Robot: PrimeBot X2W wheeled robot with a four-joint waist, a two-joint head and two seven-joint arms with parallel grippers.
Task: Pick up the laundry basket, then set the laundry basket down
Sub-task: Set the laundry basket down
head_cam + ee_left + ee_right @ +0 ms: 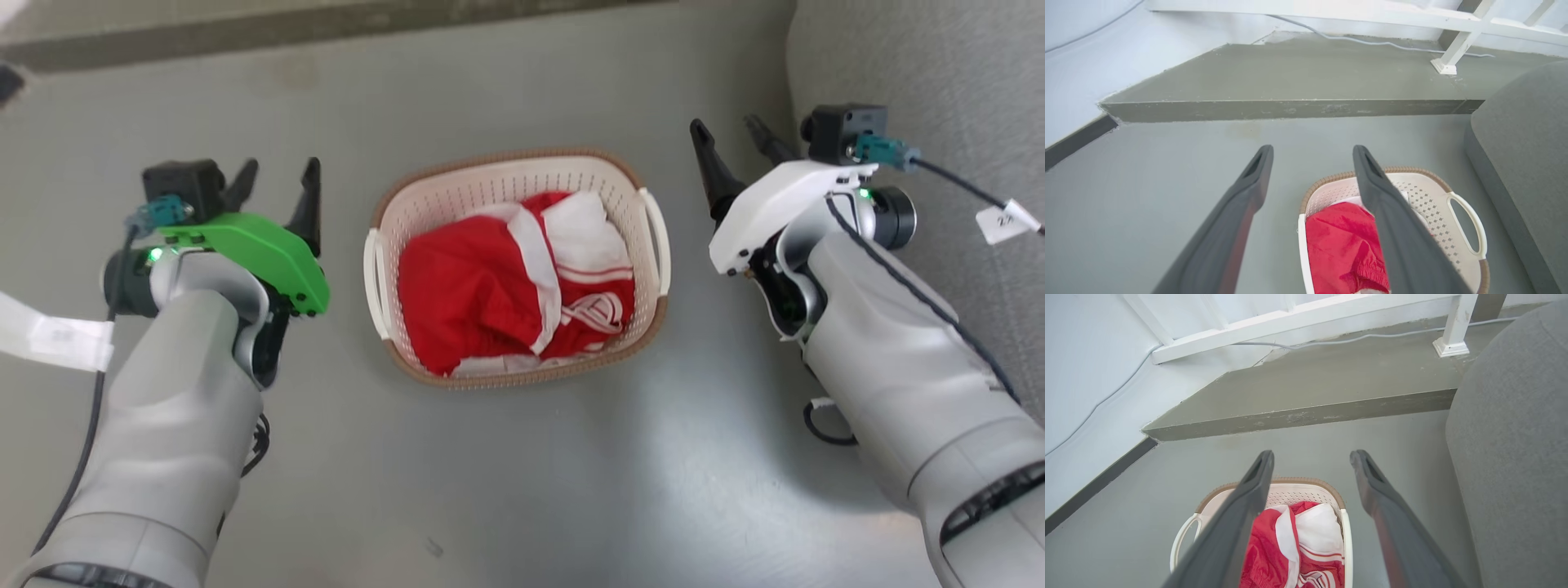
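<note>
The laundry basket [457,200] stands on the grey floor in the middle of the head view, cream-white and perforated with a brown rim and white side handles. Red and white clothes [482,286] fill it. My left gripper [277,175] hovers to the basket's left, open and holding nothing. To its right my right gripper [727,129] is also open and empty. In the left wrist view the basket [1433,200] lies behind my right-hand finger [1392,220], between open fingers of the gripper [1312,152]. The right wrist view has the basket [1298,494] low between the gripper [1310,456].
A grey sofa [939,73] rises at the right, close to my right arm. A raised concrete step [1290,108] runs across ahead, with a white railing post [1447,63] and a cable on it. A pale wall [1086,375] closes the left side.
</note>
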